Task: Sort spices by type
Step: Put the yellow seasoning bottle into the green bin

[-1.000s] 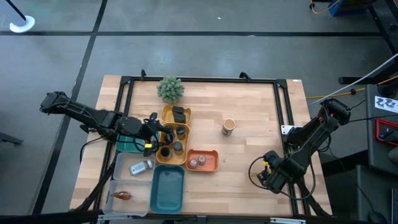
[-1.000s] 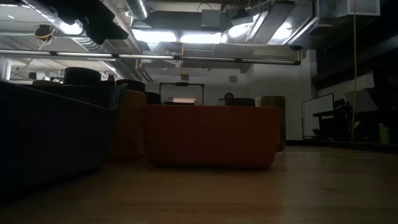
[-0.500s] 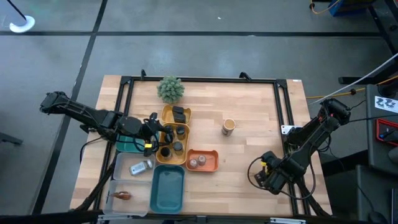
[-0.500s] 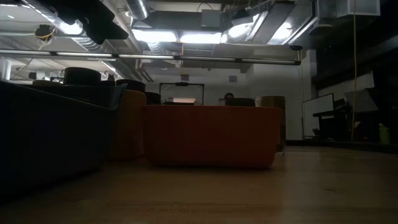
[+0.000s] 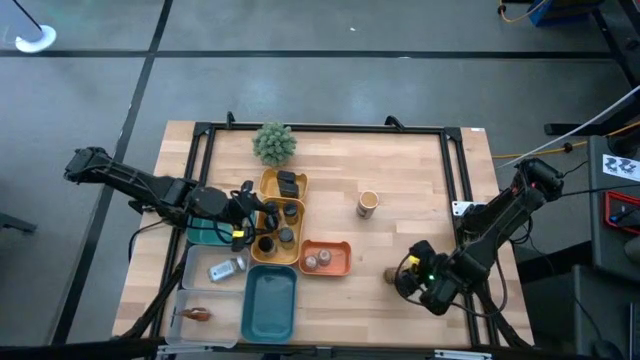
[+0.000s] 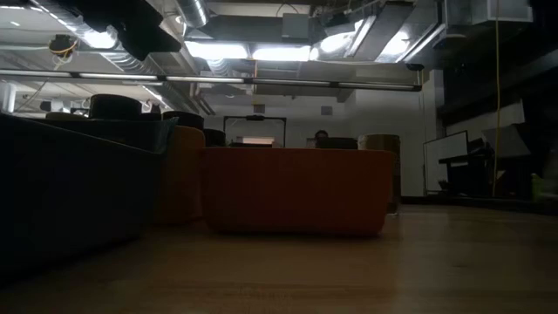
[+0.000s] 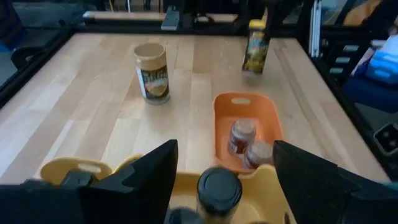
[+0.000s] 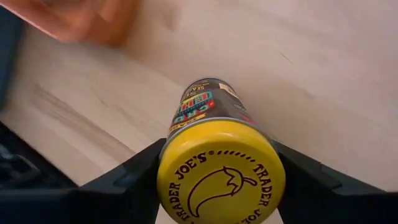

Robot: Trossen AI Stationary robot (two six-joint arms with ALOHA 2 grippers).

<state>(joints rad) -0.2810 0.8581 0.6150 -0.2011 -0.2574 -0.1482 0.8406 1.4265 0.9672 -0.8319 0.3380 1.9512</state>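
Near the table's front right, held just off the wood, the yellow-capped spice jar (image 8: 221, 171) sits clamped between the right gripper (image 5: 412, 280) fingers (image 8: 314, 180), pinching just under the cap. To sort it well, carry it upright, clear of the lone tan jar (image 5: 368, 203), and pick the tray by type. Left gripper (image 5: 245, 214) hovers over the yellow tray (image 5: 268, 180), fingers apart, holding nothing.

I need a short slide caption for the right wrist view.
Right gripper closed around a yellow-capped spice jar above the wooden table.
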